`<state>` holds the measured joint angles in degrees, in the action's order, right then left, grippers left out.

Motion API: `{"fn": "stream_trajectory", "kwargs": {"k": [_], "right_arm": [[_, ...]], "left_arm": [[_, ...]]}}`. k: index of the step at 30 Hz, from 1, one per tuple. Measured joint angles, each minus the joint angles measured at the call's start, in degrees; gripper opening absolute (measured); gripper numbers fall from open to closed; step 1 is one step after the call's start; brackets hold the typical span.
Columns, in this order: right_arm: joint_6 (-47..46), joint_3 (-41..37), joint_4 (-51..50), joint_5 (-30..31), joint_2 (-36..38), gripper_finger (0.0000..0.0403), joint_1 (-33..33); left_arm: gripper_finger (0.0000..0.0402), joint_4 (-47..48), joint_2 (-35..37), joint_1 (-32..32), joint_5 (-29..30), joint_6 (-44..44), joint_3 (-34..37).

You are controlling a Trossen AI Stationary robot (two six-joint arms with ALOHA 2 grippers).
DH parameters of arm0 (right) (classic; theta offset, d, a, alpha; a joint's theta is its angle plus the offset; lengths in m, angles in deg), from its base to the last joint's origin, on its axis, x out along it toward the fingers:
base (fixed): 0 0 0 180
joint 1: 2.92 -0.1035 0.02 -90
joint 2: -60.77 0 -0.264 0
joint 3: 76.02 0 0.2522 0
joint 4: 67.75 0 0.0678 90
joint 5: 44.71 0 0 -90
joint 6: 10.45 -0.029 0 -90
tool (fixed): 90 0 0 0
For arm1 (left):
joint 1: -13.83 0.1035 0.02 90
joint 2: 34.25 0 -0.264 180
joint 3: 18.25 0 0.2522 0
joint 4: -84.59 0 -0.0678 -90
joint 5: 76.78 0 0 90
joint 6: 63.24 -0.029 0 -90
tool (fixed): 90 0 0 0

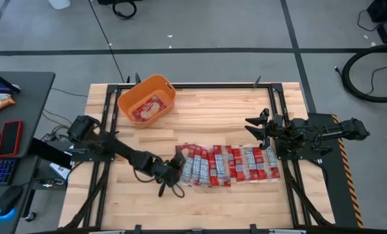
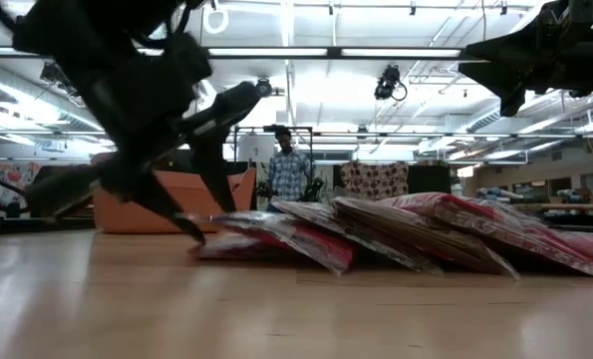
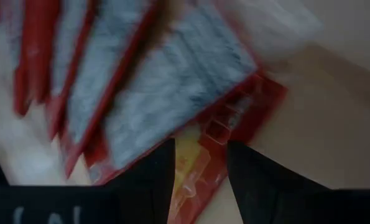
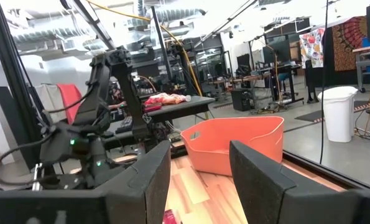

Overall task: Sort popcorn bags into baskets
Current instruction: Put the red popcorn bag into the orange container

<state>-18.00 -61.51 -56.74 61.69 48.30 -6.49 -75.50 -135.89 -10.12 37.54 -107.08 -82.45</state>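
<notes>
Left gripper (image 2: 191,214), fingers spread, at the near end of the overlapping popcorn bags (image 2: 396,234) on the table (image 2: 276,309). Orange basket (image 2: 171,204) behind that gripper. Right gripper (image 2: 515,70), apparently open, above the bags' far end.

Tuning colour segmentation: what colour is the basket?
Orange; the basket shows best in the high view.

A robotics lab or workshop is shown. A wooden table (image 1: 219,123) in a black frame is set on a grey floor marked with dark lines. Behind it, an open hall is seen, with exposed ducts (image 4: 66,28), strip lights (in long rows) (image 2: 376,52), cluttered desks (image 4: 178,106), a white bin (image 4: 339,112) and a standing person (image 2: 290,170).
</notes>
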Motion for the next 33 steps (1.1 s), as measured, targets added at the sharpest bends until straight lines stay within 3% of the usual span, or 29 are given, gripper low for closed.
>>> {"fn": "stream_trajectory", "kwargs": {"k": [3,13,33], "right_arm": [[0.0,0.0,0.0,0.0,0.0,0.017,0.0],[0.0,0.0,0.0,0.0,0.0,0.017,0.0],[0.0,0.0,0.0,0.0,0.0,0.017,0.0]], "left_arm": [[0.0149,-1.3,-1.3,-0.6,1.3,-3.5,0.0],[0.0149,-7.3,-1.8,-1.9,8.3,-3.4,0.0],[0.0148,-10.1,-3.5,-0.6,2.7,-13.7,0.0]]}}
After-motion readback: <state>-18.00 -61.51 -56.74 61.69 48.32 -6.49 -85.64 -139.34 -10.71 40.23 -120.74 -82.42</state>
